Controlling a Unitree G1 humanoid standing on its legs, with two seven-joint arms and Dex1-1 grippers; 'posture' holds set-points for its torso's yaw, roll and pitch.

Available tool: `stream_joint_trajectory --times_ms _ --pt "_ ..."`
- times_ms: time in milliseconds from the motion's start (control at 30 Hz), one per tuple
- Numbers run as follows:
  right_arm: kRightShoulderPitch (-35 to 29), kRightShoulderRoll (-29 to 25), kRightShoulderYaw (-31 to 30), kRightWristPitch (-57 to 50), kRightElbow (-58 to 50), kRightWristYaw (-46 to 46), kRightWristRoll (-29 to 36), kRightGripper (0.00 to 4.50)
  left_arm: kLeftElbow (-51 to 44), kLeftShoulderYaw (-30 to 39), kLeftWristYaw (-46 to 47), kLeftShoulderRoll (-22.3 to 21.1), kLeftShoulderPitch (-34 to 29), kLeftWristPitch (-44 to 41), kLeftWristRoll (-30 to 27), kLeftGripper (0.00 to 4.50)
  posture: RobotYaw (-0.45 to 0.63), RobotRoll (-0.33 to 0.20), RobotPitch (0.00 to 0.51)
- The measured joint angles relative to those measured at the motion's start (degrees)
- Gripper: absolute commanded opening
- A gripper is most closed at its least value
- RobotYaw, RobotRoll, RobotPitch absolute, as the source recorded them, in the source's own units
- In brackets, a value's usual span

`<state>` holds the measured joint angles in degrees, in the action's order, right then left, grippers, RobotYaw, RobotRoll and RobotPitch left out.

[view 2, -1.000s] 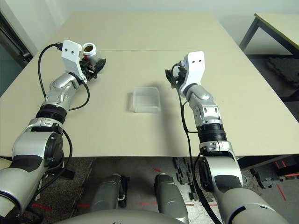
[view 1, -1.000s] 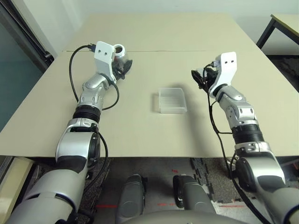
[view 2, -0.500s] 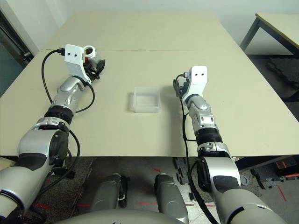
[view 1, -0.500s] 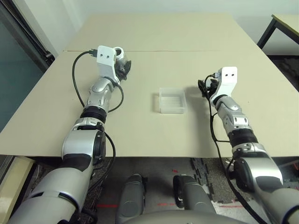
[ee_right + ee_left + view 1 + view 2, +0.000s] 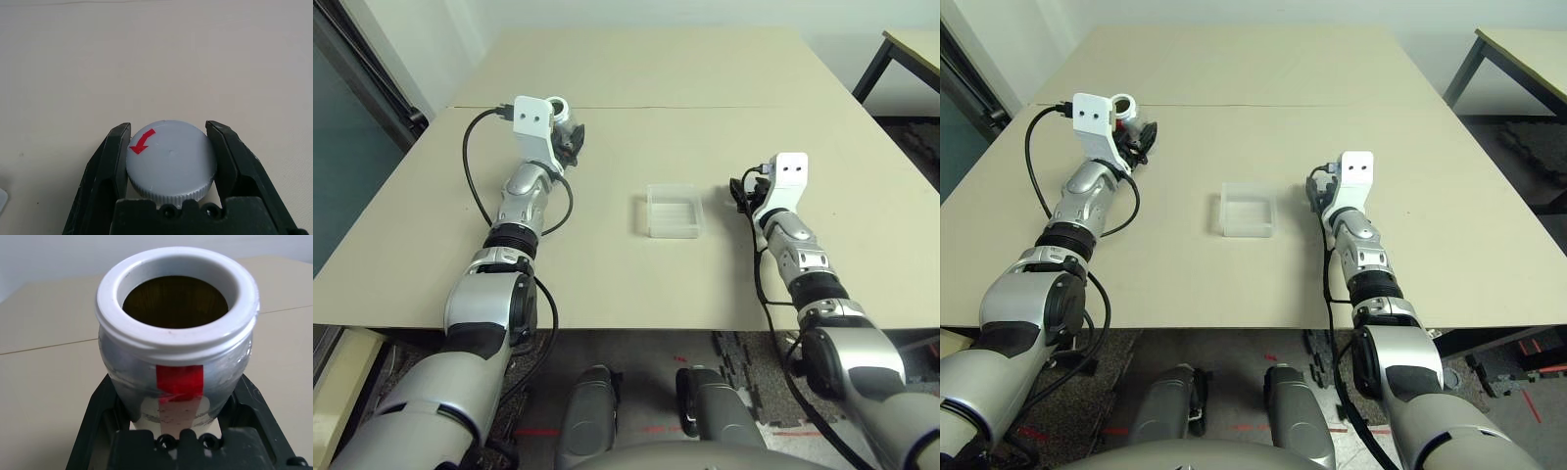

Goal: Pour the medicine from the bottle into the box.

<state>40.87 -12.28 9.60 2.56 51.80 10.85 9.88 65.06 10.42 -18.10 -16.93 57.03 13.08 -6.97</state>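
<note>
Left gripper: clamped on bottle, uncapped, upright, far left. Right gripper: pinching cap, low over table on rt. Box centre, between arms. Next, I judge: carry bottle over box, tip slowly, mouth inside rim.

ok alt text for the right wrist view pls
The right gripper is shut on a round grey cap with a red arrow on top, one black finger on each side. Behind it lies the bare beige table.
</note>
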Motion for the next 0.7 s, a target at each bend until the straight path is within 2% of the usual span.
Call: stream_joint_trajectory --times_ms 233,300,333,400,433,700 --pt "0.34 0.00 -0.07 -0.35 0.31 0.49 -0.58 2.56 0.85 0.40 0.00 0.01 0.00 -0.34 -0.04 2.49 0.04 0.000 0.083" --pt "0.34 0.00 -0.09 -0.54 0.31 0.63 -0.68 3.30 0.97 0.48 0.00 0.02 0.00 -0.67 -0.04 2.49 0.04 0.000 0.082" --pt "0.34 0.01 -0.09 -0.57 0.31 0.76 -0.71 3.51 1.05 0.52 -0.02 0.02 -0.01 -0.93 -0.05 2.49 0.04 0.000 0.083" --pt "0.34 0.01 -0.10 -0.62 0.31 0.93 -0.86 4.29 1.25 0.65 -0.08 0.04 -0.01 -1.82 -0.06 2.49 0.03 0.000 0.083" --pt "0.34 0.01 -0.09 -0.68 0.31 0.95 -0.94 4.50 1.39 0.75 -0.10 0.04 -0.01 -2.59 -0.06 2.49 0.03 0.000 0.083" --pt "-0.07 -0.47 -0.08 -2.72 -2.22 1.49 -0.94 4.50 3.90 0.88 -0.04 0.04 0.12 -7.73 -0.02 2.49 0.02 0.000 0.081"
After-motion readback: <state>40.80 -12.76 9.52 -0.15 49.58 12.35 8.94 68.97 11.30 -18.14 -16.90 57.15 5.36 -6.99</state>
